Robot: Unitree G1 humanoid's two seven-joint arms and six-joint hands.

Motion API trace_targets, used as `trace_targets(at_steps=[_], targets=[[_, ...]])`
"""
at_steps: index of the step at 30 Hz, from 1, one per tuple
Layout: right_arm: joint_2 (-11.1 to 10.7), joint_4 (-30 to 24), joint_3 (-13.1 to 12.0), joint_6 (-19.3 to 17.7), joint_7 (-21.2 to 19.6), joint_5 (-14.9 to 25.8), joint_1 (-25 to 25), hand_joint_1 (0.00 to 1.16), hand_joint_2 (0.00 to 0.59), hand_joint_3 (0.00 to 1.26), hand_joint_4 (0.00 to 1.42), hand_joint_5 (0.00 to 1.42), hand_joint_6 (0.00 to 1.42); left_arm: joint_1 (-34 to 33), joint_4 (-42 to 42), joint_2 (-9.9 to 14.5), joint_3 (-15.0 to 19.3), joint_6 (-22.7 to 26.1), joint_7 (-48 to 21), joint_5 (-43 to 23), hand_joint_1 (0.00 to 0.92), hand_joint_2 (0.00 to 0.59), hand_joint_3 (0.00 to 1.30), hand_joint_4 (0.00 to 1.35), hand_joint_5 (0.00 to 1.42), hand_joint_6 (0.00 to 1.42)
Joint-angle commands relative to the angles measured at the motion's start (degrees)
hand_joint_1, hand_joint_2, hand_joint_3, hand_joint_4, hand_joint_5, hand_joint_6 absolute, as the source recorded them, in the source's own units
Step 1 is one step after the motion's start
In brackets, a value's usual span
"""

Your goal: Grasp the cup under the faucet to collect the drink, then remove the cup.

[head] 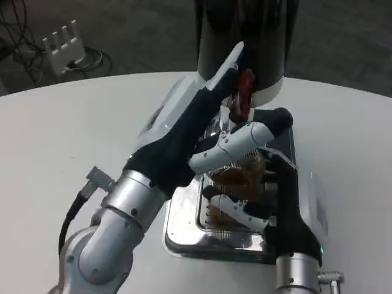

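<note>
Round white table [73, 135], curved far edge running across upper frame, dark floor beyond; wide bare tabletop to left and far right, work area crowded at centre. Dark cylindrical drink dispenser [245, 37] with pale lower band standing at far centre of table, red faucet lever [245, 92] on its front. Shiny metal drip tray [184, 229] below it, near edge close to frame bottom, slotted grate partly seen. Clear cup [242, 177] with amber drink standing on tray beneath faucet, boxed in by both hands. Left hand [196, 116] reaching up from lower left over tray, fingers extended, tips at faucet lever; contact looks likely, grip unclear. Right hand [257, 177] coming up from bottom right, fingers wrapped around cup from right side, thumb and upper finger across its front, holding it. Little free room around cup: dispenser behind, hands on both sides. White router and dark cables [18, 24] on floor at upper left, well apart from table. No readable writing or labels; small green light on right wrist.
</note>
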Motion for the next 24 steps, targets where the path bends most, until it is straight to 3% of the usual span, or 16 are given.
trace_targets(at_steps=[1, 3, 8, 13, 24], targets=[[1.06, -3.12, 1.67, 0.37, -0.54, -1.68, 3.46, 0.95, 0.162, 0.67, 0.79, 0.99, 1.03, 2.19, -1.30, 0.55, 0.74, 0.57, -0.55, -1.65, 0.000, 0.029, 0.00, 0.00, 0.00, 0.01], [0.91, -4.73, 2.23, 0.54, -0.63, -2.55, 4.37, 0.98, 0.127, 0.72, 0.83, 1.05, 1.12, 2.87, -1.96, 0.67, 1.16, 0.24, -0.91, -2.98, 0.000, 0.028, 0.00, 0.00, 0.00, 0.00], [0.56, -6.79, 3.21, 0.20, -0.46, -3.10, 6.06, 0.99, 0.118, 0.76, 0.86, 1.09, 1.20, 4.45, -4.45, 1.40, 1.80, 0.61, -1.82, -5.06, 0.000, 0.027, 0.00, 0.00, 0.00, 0.00], [0.15, -9.51, 4.32, -0.20, -0.15, -3.25, 7.79, 0.99, 0.106, 0.77, 0.88, 1.11, 1.25, 8.89, -8.74, 2.29, 2.75, 0.64, -1.63, -5.79, 0.000, 0.024, 0.00, 0.00, 0.00, 0.00], [-0.26, -17.38, 6.82, 0.17, 2.07, -4.31, 14.75, 0.98, 0.087, 0.79, 0.89, 1.12, 1.30, 19.84, -14.87, 4.04, 8.15, -1.77, -0.88, -7.35, 0.000, 0.021, 0.00, 0.00, 0.00, 0.00]])
